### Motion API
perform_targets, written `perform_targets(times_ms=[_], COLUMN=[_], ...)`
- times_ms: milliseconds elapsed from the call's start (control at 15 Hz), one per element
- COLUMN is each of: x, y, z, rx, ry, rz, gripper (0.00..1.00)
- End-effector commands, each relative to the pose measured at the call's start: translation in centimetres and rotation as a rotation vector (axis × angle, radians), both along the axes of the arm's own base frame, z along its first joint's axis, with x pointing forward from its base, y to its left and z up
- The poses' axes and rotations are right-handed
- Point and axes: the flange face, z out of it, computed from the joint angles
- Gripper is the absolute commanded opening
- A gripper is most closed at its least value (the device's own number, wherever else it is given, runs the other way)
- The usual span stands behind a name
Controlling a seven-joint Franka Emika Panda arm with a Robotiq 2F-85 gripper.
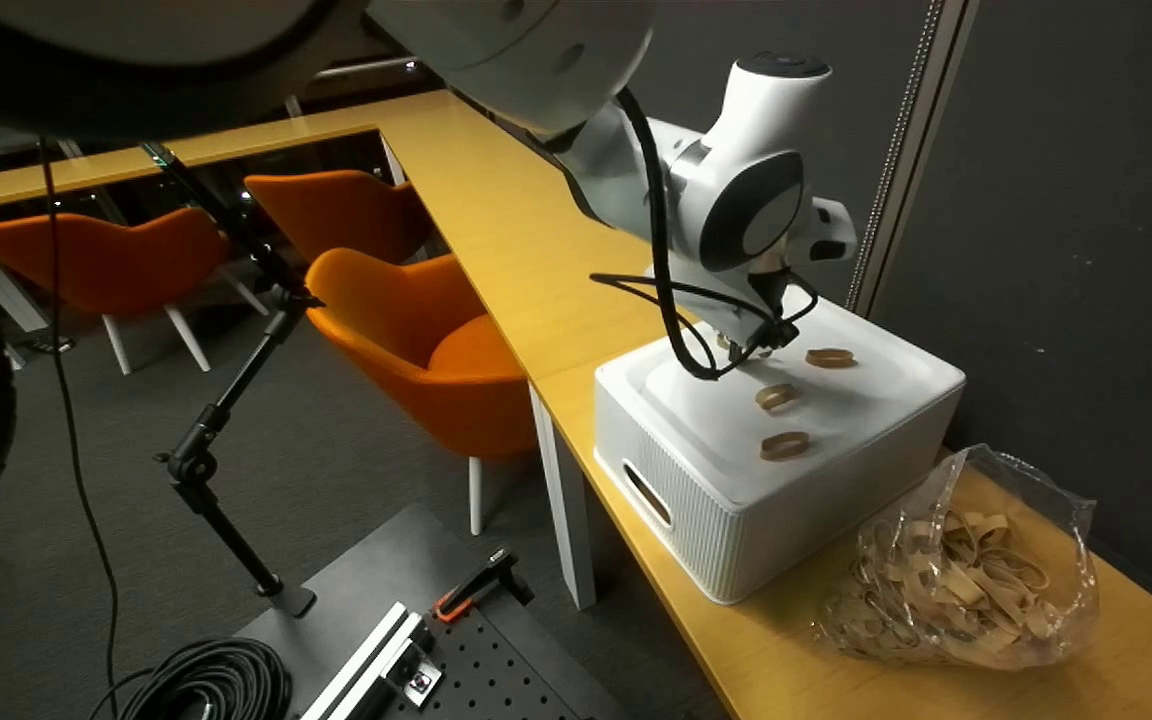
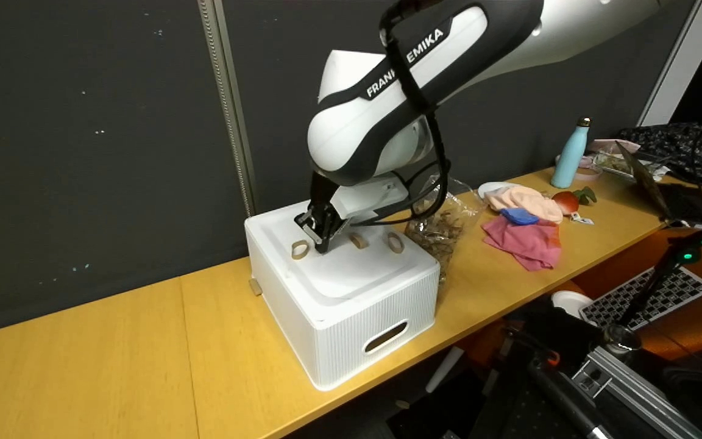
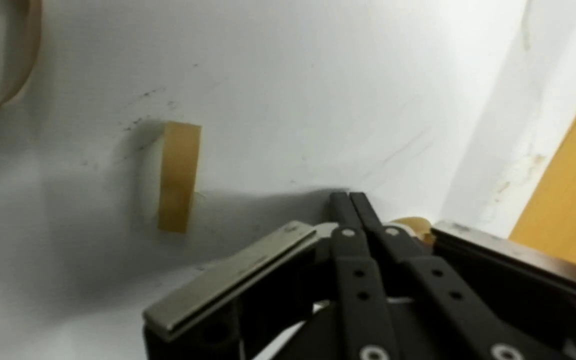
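Note:
My gripper (image 3: 349, 196) points down over the white ribbed box (image 1: 836, 515), and its black fingers are together with nothing visible between them. The fingertips are at or just above the box's top; contact cannot be told. Several tan rubber bands lie on the box. One band (image 3: 179, 177) stands on edge left of the fingers in the wrist view. A larger band (image 3: 33, 45) is at the upper left, and another (image 3: 413, 223) is partly hidden behind the right finger. In an exterior view a band (image 2: 300, 249) lies close beside the gripper (image 2: 322, 249).
A clear bag of rubber bands (image 1: 976, 590) stands beside the box on the wooden table (image 2: 113, 353). A tan piece (image 2: 255, 286) lies at the box's foot. A dark wall (image 2: 101, 152) runs behind. Cloths (image 2: 524, 241) and a blue bottle (image 2: 569, 157) are farther along.

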Motion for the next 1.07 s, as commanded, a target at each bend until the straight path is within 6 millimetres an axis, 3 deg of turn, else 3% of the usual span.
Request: perform_targets(times_ms=[0, 200, 333, 733, 1000], x=[-1.6, -2.4, -2.5, -1.7, -3.5], y=[0.1, -0.3, -0.4, 1.4, 0.6], z=[3.4, 5.8, 6.4, 4.3, 5.3], rx=[0.036, 0.034, 0.041, 0.033, 0.008], ry=[-0.032, -0.056, -0.061, -0.042, -0.016], rz=[-0.012, -0.019, -0.02, 0.021, 0.009], gripper=[0.0, 0.0, 0.0, 0.0, 0.0])
